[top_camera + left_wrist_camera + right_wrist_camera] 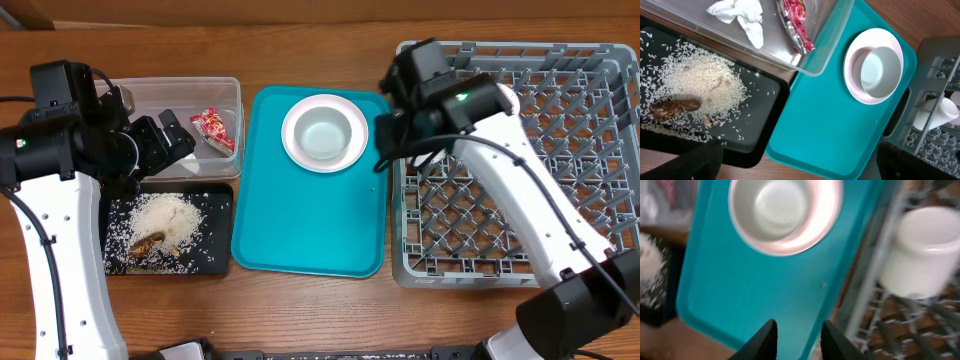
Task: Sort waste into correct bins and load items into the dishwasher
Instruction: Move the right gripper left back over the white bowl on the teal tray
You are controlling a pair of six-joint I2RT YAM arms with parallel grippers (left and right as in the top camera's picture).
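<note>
My left pincer [170,138] hangs wide open, empty, by the clear bin [180,97]. The bowl [323,133] sits on the teal tray [310,225], just left of my nearer right pincer [799,330], which is slightly parted and empty beside the rack [460,220].

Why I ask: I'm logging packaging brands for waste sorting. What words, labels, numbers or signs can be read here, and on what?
Red wrapper in the clear bin: printed marks, too small and blurred to read.
Teal tray, bowl, plate, white cup, rack, black tray: no text visible.
Nothing is legible in any view.
</note>
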